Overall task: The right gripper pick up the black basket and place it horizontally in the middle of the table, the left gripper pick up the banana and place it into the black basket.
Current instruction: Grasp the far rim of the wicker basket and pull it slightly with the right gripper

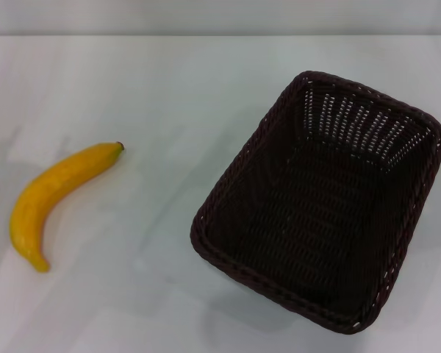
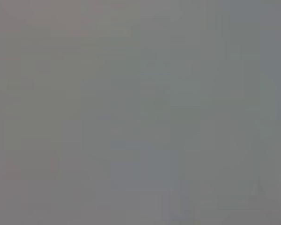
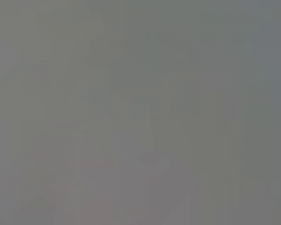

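Observation:
The black basket [image 1: 320,198] is a dark woven wicker basket standing on the white table [image 1: 169,88] at the right, turned at an angle, with nothing inside. The banana [image 1: 55,195] is yellow-orange and curved and lies on the table at the left, its dark stem tip pointing towards the back right. It is well apart from the basket. Neither the left gripper nor the right gripper shows in the head view. Both wrist views show only a plain grey field, with no object and no fingers.
Bare white tabletop lies between the banana and the basket and behind both. The table's far edge [image 1: 220,34] meets a pale wall at the back.

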You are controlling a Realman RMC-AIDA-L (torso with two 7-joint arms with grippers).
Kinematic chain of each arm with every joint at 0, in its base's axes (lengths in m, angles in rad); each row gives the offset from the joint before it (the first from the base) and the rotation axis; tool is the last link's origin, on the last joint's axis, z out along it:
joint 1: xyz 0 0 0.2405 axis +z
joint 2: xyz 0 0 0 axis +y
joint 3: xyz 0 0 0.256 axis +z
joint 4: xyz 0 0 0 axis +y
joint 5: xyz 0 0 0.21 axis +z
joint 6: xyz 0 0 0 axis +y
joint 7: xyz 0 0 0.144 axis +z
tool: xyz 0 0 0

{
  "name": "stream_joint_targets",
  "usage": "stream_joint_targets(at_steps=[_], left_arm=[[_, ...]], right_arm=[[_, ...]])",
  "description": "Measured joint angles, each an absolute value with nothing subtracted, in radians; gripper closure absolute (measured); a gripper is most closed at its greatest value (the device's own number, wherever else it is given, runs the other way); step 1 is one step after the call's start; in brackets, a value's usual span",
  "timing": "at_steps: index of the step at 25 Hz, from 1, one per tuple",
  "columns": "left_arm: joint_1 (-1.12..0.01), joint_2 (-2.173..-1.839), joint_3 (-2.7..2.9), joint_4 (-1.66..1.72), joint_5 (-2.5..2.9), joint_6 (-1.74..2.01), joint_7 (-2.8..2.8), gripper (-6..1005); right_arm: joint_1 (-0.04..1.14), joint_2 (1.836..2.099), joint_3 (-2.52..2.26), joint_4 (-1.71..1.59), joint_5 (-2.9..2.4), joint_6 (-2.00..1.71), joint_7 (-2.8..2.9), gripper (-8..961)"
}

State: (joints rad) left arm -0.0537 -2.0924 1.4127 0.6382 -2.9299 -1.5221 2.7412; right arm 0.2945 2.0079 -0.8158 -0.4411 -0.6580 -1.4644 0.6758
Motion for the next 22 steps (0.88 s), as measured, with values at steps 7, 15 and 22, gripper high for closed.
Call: stream_joint_targets(at_steps=[7, 15, 22], left_arm=[[-0.055, -2.092, 1.413, 0.640, -2.930, -1.521, 2.741, 129], [-0.059, -2.092, 1.413, 0.632, -2.930, -1.520, 2.741, 129], [-0.063, -2.090, 1.421, 0.633, -2.929, -1.520, 2.744, 129]], right_arm=[[0.296, 2.008, -0.813, -0.443, -0.658, -1.464, 0.676, 325], [0.299, 2.008, -0.817, -0.445, -0.661, -1.463, 0.677, 329], [0.299, 2.007, -0.829, -0.446, -0.669, -1.461, 0.682, 333]])
